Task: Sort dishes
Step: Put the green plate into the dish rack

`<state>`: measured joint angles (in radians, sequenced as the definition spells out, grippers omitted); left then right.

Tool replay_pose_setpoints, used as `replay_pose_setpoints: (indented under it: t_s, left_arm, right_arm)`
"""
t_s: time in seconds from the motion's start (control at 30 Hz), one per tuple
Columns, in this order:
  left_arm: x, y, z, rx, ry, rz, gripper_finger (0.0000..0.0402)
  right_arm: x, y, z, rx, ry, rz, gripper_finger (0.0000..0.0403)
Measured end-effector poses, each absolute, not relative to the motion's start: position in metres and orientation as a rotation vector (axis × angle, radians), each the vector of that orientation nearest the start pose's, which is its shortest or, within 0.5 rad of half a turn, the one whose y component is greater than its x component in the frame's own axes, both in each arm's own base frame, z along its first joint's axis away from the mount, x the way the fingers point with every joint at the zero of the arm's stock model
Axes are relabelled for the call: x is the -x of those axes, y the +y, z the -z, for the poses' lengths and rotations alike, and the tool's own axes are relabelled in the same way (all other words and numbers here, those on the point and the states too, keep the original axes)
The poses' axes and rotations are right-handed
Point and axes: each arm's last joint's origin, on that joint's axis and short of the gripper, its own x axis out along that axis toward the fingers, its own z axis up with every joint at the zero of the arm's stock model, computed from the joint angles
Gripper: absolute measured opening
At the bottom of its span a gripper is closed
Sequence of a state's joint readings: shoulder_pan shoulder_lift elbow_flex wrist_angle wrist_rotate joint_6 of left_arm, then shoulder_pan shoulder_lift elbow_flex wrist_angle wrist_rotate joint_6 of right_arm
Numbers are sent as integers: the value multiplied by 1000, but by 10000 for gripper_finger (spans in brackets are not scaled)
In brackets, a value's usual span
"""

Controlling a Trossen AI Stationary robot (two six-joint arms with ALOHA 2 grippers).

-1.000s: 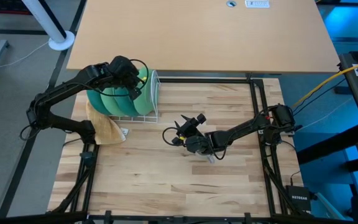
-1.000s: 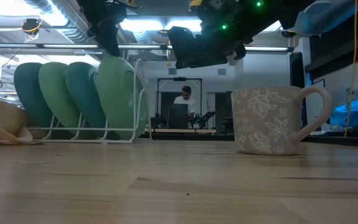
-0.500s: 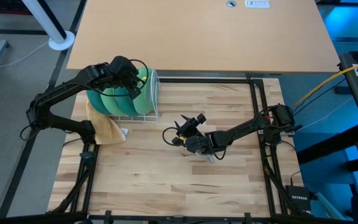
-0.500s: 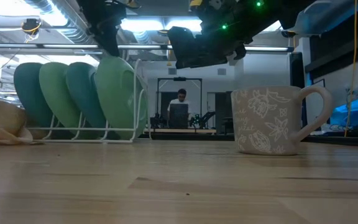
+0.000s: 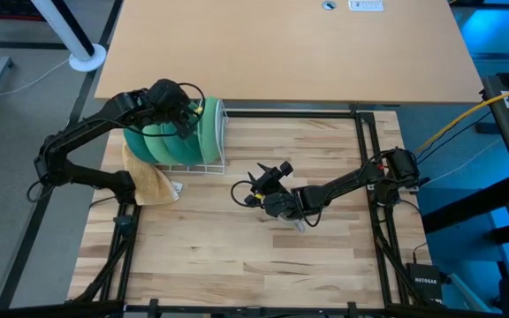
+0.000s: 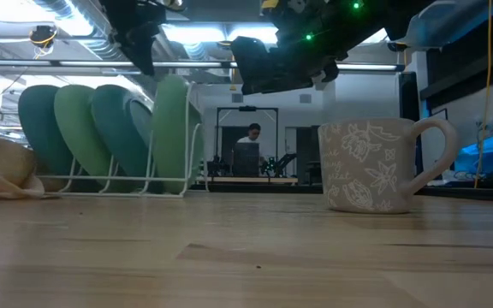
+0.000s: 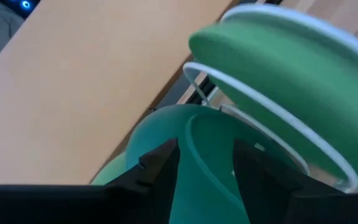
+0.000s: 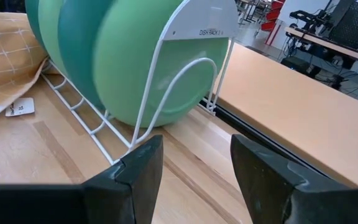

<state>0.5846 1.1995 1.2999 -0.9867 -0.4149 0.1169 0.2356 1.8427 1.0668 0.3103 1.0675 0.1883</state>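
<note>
Several plates stand on edge in the white wire rack point(image 6: 191, 184) at the table's far left: a dark teal one point(image 6: 37, 128), a light green one point(image 6: 80, 128), a teal one point(image 6: 118, 133) and a light green one point(image 6: 171, 133) that stands upright against the rack's right end loop. My left gripper point(image 5: 188, 117) is open just above the plates; in its wrist view point(image 7: 205, 155) its fingers stand either side of the teal plate's rim, clear of it. My right gripper point(image 5: 256, 185) hangs open and empty point(image 8: 194, 155) above mid-table. The grey flowered mug point(image 6: 375, 167) stands upright on the table below the right arm.
A tan waffle cloth point(image 5: 148, 181) lies bunched on the table against the rack's near left side. A tan tabletop point(image 5: 281, 49) adjoins the far edge. Bare wood lies near and right of the mug. A person sits at a desk in the room behind point(image 6: 248, 141).
My left gripper has risen a little and moved toward the table's far left, away from the top rim of the rightmost light green plate. That plate has tipped from leaning on the teal plate to standing upright against the rack's right end.
</note>
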Motion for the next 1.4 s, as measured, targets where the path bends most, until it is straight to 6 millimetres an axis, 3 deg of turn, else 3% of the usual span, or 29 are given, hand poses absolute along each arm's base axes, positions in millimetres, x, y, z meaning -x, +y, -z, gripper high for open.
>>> replay_pose_setpoints:
  t_s: [0.23,0.63,1.03,1.4]
  left_arm:
    - [-179,132,-361,-9,959,-882,143]
    - [-199,139,-376,-3,692,-802,143]
    - [-233,158,-342,-28,838,-729,143]
    - [-217,153,-345,-73,934,-858,143]
  right_arm:
    - [-376,64,-192,114,303,840,195]
    - [-376,64,-192,113,302,840,195]
    - [-376,64,-192,113,303,840,195]
    - [-376,64,-192,119,309,840,195]
